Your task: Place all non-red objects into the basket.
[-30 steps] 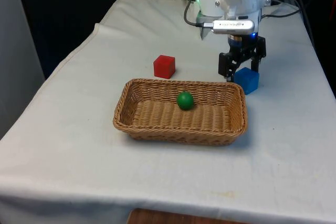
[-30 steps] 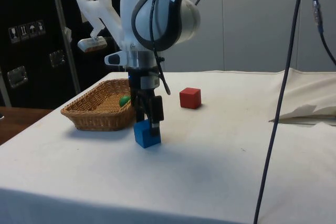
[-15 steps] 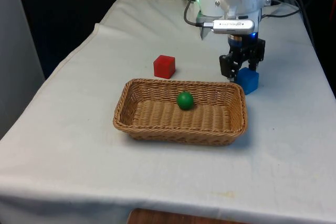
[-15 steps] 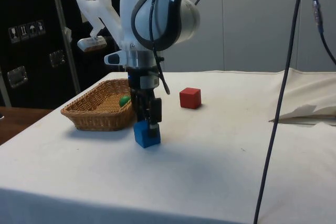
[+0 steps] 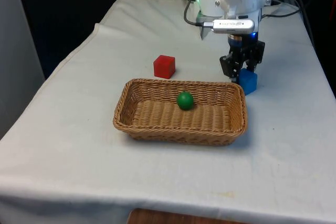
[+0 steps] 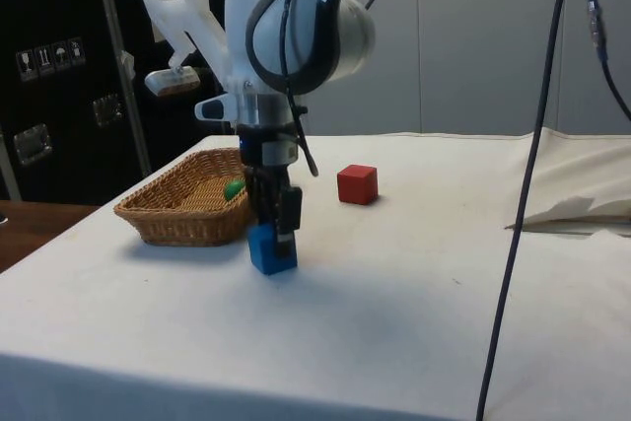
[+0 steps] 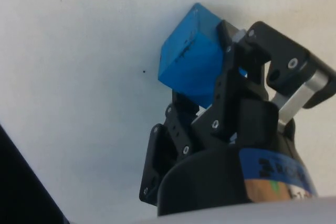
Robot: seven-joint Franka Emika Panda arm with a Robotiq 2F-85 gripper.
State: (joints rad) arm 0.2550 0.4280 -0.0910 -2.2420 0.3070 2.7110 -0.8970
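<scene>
White cloth covers the table (image 5: 68, 129). Left to right in the front view: red cube (image 5: 164, 66) is seen behind the basket's far-left rim, well clear of it; wicker basket (image 5: 137, 124) is centred, with a green ball (image 5: 185, 100) resting inside near the far wall; blue cube (image 5: 248, 81) is found just past the basket's far-right corner, close to the rim, contact not resolved.

Gripper (image 5: 241, 70) is clamped on the blue cube, confirmed in the wrist view, where black fingers (image 7: 227, 85) are pressed on opposite faces. In the side view the cube (image 6: 271, 248) appears tilted and at or barely off the cloth.

Handling, judged: cube is taken as light, rigid and smooth-faced; flat opposite faces are the right hold, and a skewed grip may let it pivot.

Clearance, judged: the basket rim must be cleared by a lift first; open room inside the basket is ample, ball aside. Table edge on the front view's right is not close.
</scene>
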